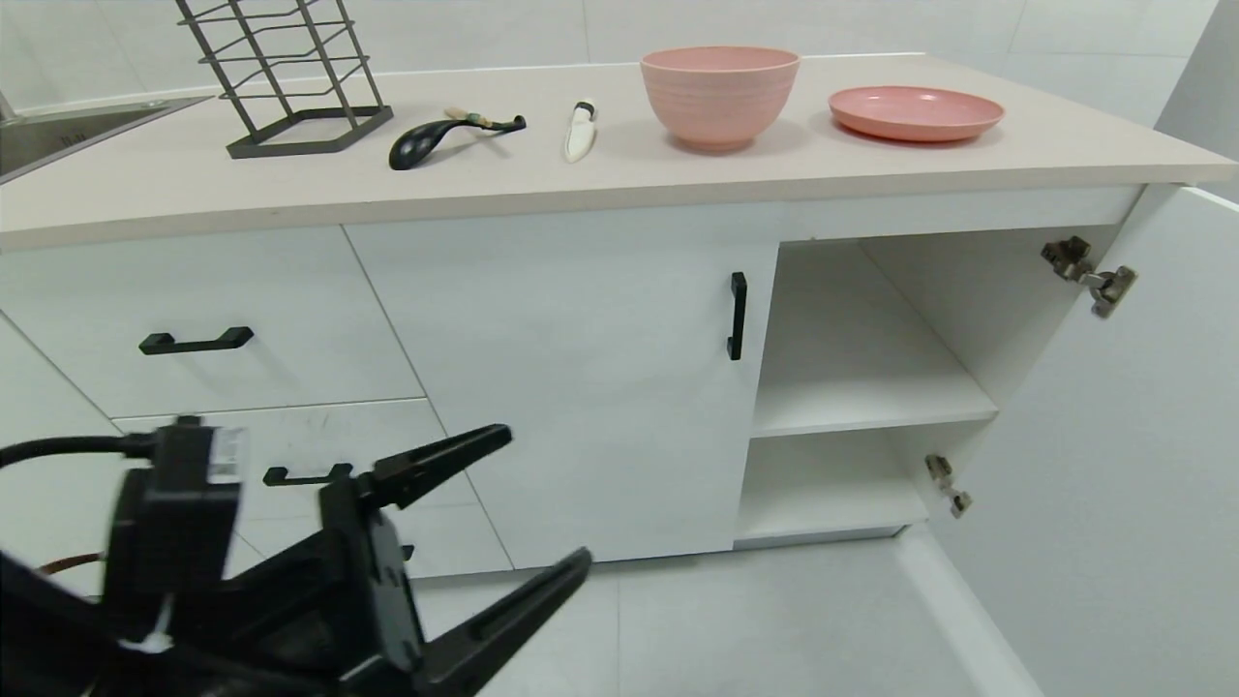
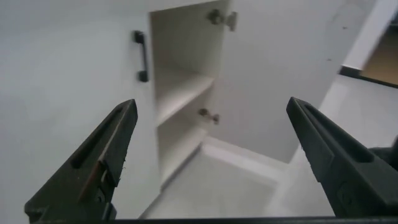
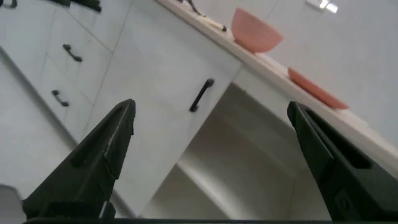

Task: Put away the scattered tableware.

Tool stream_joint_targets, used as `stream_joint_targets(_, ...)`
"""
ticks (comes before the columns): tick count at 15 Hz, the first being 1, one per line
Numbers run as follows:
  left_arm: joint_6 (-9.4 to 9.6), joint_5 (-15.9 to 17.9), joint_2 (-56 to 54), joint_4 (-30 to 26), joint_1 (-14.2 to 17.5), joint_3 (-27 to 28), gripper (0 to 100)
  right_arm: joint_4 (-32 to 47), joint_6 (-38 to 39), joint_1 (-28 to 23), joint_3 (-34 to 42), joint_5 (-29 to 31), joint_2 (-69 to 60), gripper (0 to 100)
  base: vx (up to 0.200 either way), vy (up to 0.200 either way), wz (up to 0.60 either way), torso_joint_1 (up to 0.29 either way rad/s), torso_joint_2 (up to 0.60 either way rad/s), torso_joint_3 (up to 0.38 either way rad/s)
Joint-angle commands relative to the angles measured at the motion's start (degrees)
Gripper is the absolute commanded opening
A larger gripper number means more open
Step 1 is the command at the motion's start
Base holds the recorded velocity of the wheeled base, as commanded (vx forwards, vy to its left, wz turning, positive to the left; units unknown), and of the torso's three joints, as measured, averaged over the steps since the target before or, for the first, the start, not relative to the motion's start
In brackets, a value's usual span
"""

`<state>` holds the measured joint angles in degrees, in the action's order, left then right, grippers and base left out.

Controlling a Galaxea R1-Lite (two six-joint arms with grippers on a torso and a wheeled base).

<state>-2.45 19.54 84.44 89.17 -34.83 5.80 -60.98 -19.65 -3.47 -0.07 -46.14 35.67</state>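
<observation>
**Countertop loaded, cupboard open, nothing stowed**

On the pale countertop [image 1: 871, 165] every piece waits for you: pink bowl [image 1: 719, 92], pink plate [image 1: 916, 111] just beside it, white knife [image 1: 580, 131] and black spoon [image 1: 436, 140] near the wire rack [image 1: 290, 77]. The cupboard [image 1: 871, 407] below stands open. Your left gripper [image 1: 547, 494] sits low before the drawers and your right gripper [image 3: 210, 106] faces the cupboard, both with fingers spread and holding nothing. By my reckoning, all the putting away remains.

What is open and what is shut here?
Right cupboard door, open.
Left cupboard door, shut.
Drawers, shut.
Bowl, upright on the counter.
Plate, flat on the counter.
Left pincer, open.
Right pincer, open.
</observation>
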Motion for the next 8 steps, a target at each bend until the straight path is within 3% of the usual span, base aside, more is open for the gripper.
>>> stream_joint_targets(1, 0.43, -0.03, -15.80, -4.10, 10.83, -5.80, 100, 16.07, 0.05, -0.04, 0.07, 0.00, -16.95, 100, 0.000, 0.000, 0.00, 0.000, 0.00, 0.000)
stream_joint_targets(2, 0.60, -0.03, -20.64, -6.56, 15.76, -5.80, 100, 24.41, 0.14, -0.04, 0.07, 0.26, -23.54, 100, 0.000, 0.000, 0.00, 0.000, 0.00, 0.000)
stream_joint_targets(4, 1.22, -0.03, -26.96, -10.42, 21.73, -5.80, 100, 35.40, 0.75, 0.05, 0.07, 3.07, -31.01, 100, 0.000, 0.000, 0.00, 0.000, 0.00, 0.000)
stream_joint_targets(6, 1.57, -0.03, -35.93, -16.40, 28.15, -5.80, 100, 37.86, 5.94, 0.13, 0.07, 11.60, -30.75, 100, 0.000, 0.000, 0.00, 0.000, 0.00, 0.000)
stream_joint_targets(8, 1.48, -0.12, -44.72, -27.21, 31.05, -5.80, 100, 47.53, 11.48, 0.13, 0.07, 23.03, -30.75, 100, 0.000, 0.000, 0.00, 0.000, 0.00, 0.000)
